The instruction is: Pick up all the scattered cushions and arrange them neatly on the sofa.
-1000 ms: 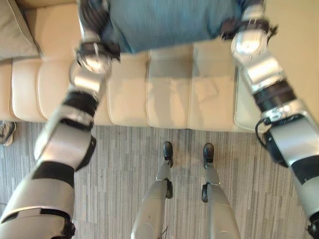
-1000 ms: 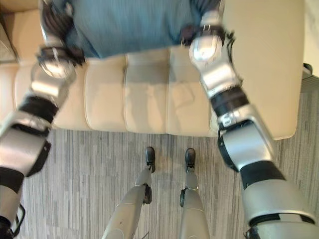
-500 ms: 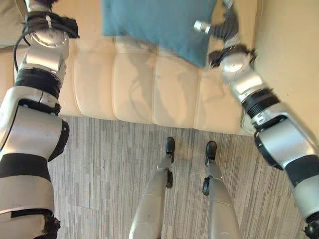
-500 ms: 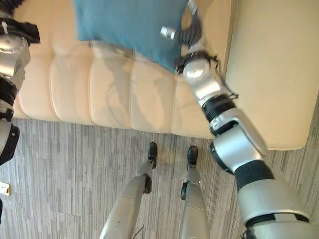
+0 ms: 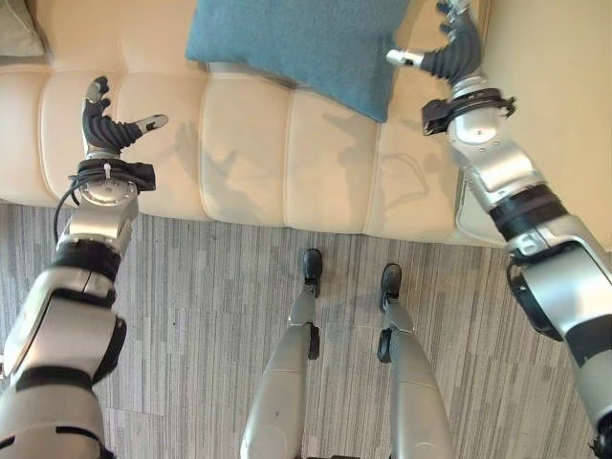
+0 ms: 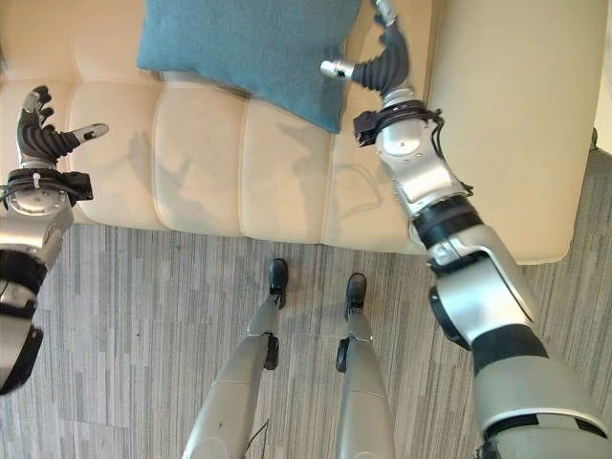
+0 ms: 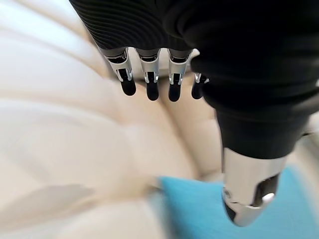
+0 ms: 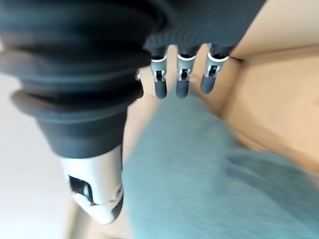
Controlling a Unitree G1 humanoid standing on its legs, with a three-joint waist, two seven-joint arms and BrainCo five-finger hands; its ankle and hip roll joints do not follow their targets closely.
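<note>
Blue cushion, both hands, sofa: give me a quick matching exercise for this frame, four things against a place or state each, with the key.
Column one:
1. blue cushion
2. left hand
3. right hand
4. sofa

Column two:
A. open, beside the cushion's corner, holding nothing
B. cream, its front edge meeting the striped floor
C. lying on the seat, leaning toward the backrest
D. open over the bare seat, apart from the cushion

Pairs: 1-C, 2-D, 3-A, 4-B
</note>
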